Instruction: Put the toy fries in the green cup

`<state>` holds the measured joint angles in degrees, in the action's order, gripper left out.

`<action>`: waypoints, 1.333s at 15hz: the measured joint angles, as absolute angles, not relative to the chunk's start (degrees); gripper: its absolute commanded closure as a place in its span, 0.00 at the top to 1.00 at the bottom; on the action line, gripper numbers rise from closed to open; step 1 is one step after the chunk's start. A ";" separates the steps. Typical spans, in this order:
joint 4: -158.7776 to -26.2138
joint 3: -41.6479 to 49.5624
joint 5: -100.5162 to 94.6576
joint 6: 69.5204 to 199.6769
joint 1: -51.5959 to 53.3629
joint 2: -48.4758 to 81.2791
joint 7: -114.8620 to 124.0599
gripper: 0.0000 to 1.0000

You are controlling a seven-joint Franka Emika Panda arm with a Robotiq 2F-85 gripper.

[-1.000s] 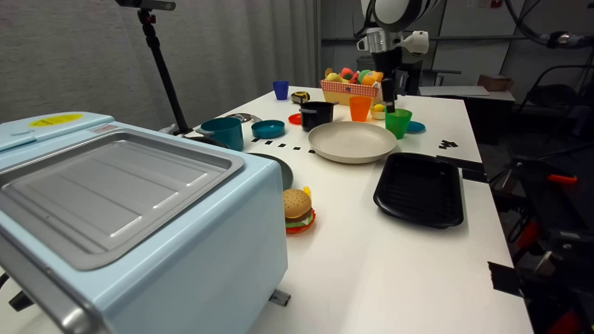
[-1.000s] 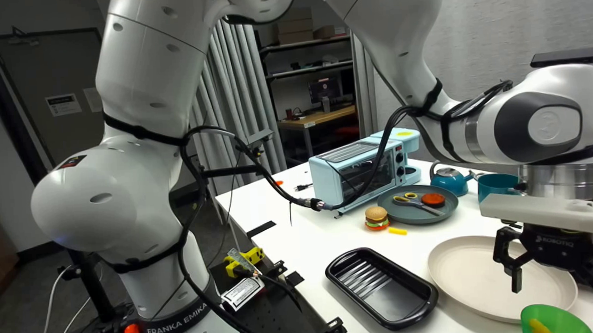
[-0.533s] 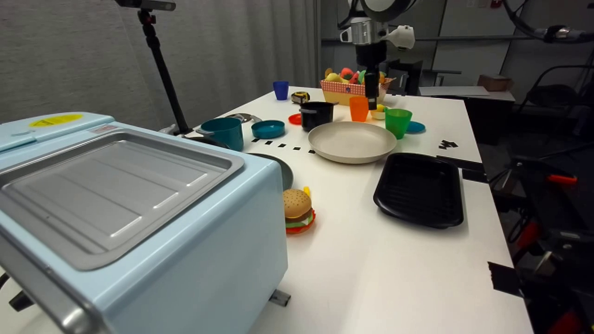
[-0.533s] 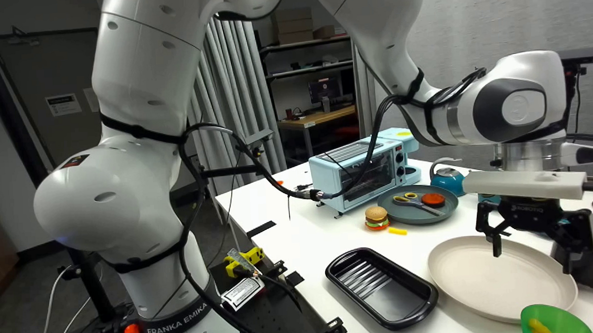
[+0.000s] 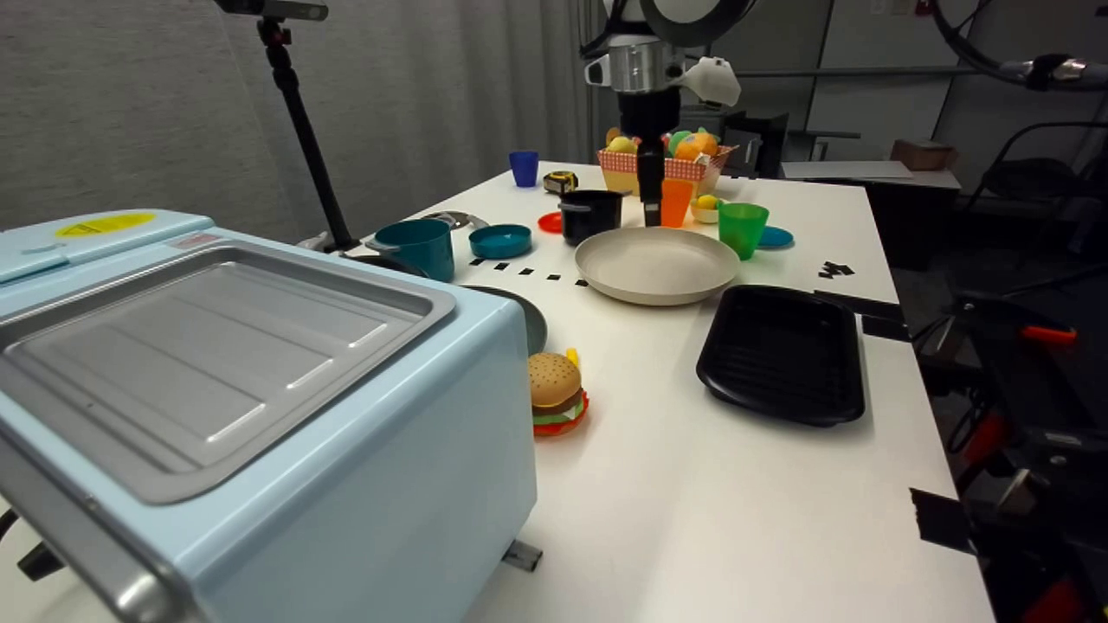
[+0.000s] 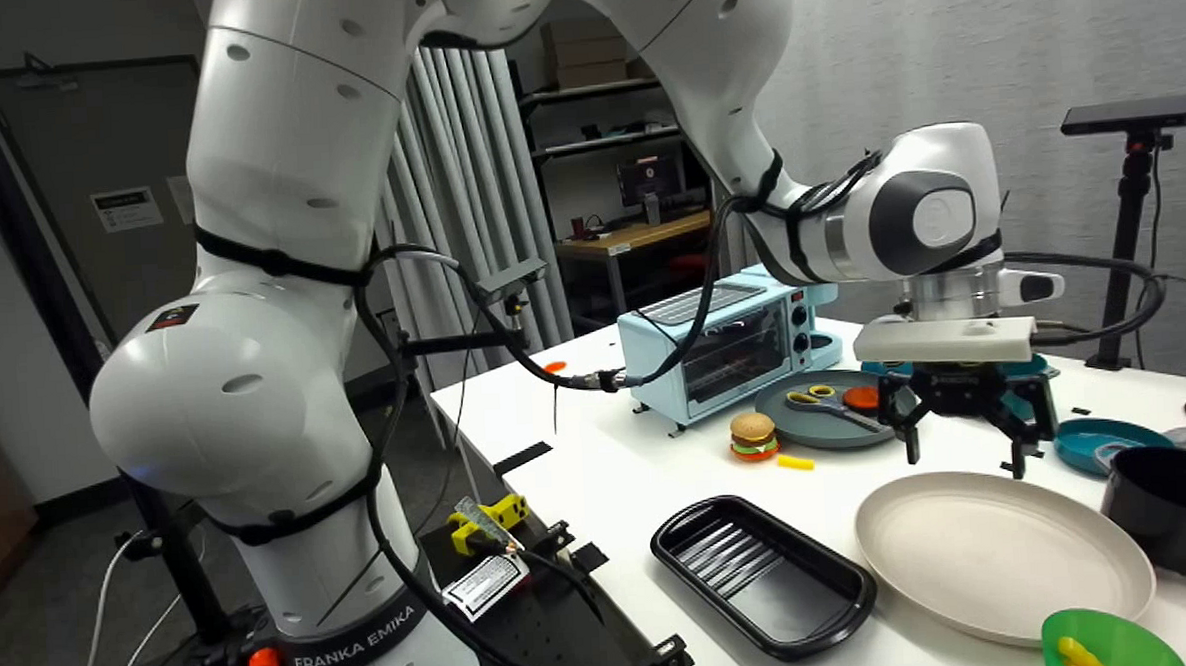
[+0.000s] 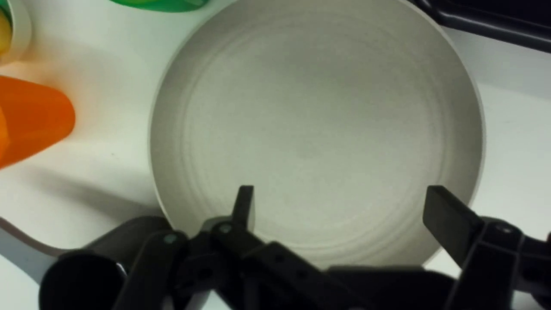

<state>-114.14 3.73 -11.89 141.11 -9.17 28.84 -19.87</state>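
Observation:
The bright green cup [image 5: 742,232] stands upright beyond the pale plate in an exterior view; it also shows at the bottom edge in an exterior view [image 6: 1127,642] and is cut off at the top in the wrist view [image 7: 172,5]. A yellow fries piece [image 6: 1078,655] lies inside it. Another yellow fries piece [image 6: 795,462] lies on the table beside the burger; its end shows behind the burger in an exterior view [image 5: 572,356]. My gripper [image 6: 964,456] is open and empty, above the far side of the plate; its fingers spread wide in the wrist view [image 7: 340,188].
The pale plate [image 6: 1003,555] lies between cup and gripper. A black tray [image 6: 764,576], toy burger [image 6: 754,436], grey plate with scissors [image 6: 828,433] and blue toaster oven [image 6: 719,348] stand around. A black pot [image 6: 1176,508] and orange cup [image 5: 677,203] are near the gripper's side.
My open gripper has moved away from above the green cup, across the plate toward the pots and toaster side. The fries pieces and the cup have not moved.

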 measured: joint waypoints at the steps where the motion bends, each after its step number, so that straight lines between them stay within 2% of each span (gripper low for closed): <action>1: -114.50 3.31 -11.89 141.53 -8.54 28.84 -19.86 1.00; 8: -117.28 -0.41 -11.86 143.37 -6.07 28.54 -19.92 1.00; 20: -118.15 -0.56 -11.86 143.51 -5.94 27.86 -19.92 1.00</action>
<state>-118.15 -0.56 -11.86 143.51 -5.94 27.86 -19.92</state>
